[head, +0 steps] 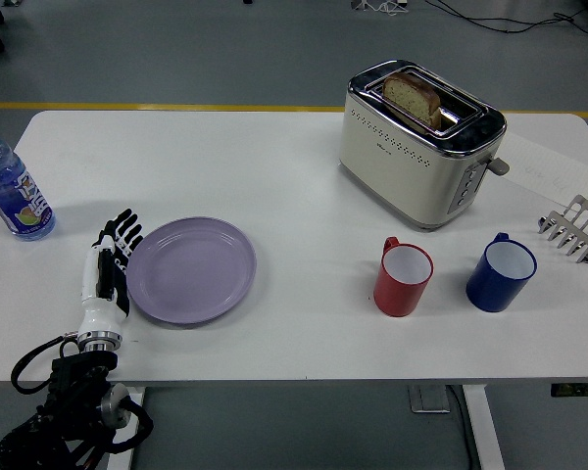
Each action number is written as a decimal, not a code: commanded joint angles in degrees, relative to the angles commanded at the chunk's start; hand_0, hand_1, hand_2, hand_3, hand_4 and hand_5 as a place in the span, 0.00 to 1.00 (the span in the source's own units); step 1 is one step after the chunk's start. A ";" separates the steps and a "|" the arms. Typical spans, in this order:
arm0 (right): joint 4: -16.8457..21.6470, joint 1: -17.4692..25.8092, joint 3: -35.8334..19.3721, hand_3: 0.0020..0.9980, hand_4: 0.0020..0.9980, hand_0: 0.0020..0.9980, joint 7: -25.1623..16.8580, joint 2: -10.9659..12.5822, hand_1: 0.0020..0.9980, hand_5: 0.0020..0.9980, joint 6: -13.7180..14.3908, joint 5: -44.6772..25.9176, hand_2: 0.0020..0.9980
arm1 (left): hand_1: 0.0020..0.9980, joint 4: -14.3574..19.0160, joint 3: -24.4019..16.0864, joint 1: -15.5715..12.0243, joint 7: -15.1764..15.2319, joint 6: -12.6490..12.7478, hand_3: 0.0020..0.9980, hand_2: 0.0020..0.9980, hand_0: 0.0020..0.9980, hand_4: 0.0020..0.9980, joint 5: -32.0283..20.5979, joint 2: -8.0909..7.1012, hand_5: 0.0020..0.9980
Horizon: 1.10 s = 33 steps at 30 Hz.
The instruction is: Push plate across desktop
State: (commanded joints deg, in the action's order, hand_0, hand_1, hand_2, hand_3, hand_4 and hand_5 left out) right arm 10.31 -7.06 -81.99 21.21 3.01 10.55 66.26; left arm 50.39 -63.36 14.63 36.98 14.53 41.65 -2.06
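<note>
While the water bottle [13,192] is cropped, the left robot hand [109,269], fingers straight, touches the plate [191,269].

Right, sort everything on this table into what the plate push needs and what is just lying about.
In the job:
round lilac plate
robot's black and white left hand, flat at the plate's left rim

Lying about:
clear water bottle
cream toaster with bread
red mug
blue mug
metal toast rack
</note>
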 joint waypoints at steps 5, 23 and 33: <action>0.00 0.01 0.02 0.54 0.18 0.52 -0.04 0.06 0.48 0.27 0.01 0.02 0.60 | 0.84 0.27 1.90 0.42 0.00 -0.07 0.77 0.85 0.82 0.49 -0.85 -0.04 1.00; 0.00 -0.38 0.10 0.54 0.18 0.51 -0.14 0.20 0.48 0.27 0.11 -0.13 0.60 | 0.84 1.25 8.02 1.79 0.00 -0.39 0.77 0.85 0.81 0.49 -2.87 -0.55 0.99; 0.00 -0.35 0.16 0.54 0.18 0.52 -0.14 0.24 0.48 0.27 0.12 -0.11 0.60 | 0.84 3.00 10.91 2.21 0.00 -0.68 0.76 0.85 0.81 0.49 -3.30 -0.85 0.99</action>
State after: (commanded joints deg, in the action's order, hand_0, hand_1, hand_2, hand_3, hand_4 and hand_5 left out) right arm 10.31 -7.41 -81.82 21.07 3.25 10.67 66.15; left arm 53.39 -52.45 16.83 36.98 13.84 38.35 -2.91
